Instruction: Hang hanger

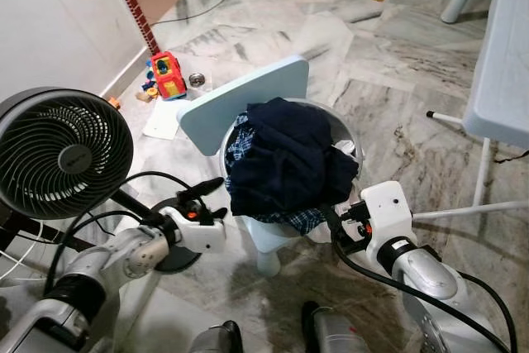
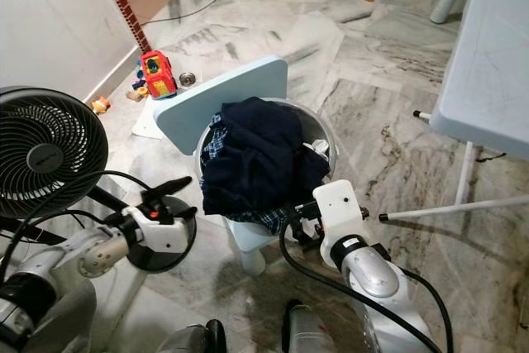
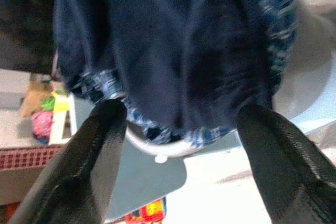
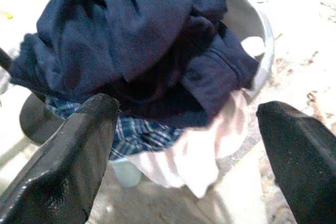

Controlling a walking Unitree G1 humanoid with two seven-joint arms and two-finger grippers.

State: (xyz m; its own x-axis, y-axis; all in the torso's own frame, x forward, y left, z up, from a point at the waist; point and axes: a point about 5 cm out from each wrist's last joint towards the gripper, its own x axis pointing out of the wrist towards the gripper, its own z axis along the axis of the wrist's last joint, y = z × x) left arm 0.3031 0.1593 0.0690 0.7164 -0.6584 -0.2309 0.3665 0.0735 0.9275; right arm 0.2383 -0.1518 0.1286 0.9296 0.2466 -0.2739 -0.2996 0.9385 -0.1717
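A heap of clothes fills a round white basket on a light blue chair straight ahead. A navy garment lies on top, with blue plaid cloth and pale pink cloth hanging out beneath it. My left gripper is open at the basket's left side, its fingers spread level with the hanging navy and plaid cloth. My right gripper is open at the basket's near right side, just below the navy garment's edge, holding nothing. I see no hanger.
A black fan on a stand is close on my left. A white table and a thin white rod are to the right. Toys lie on the marble floor beyond.
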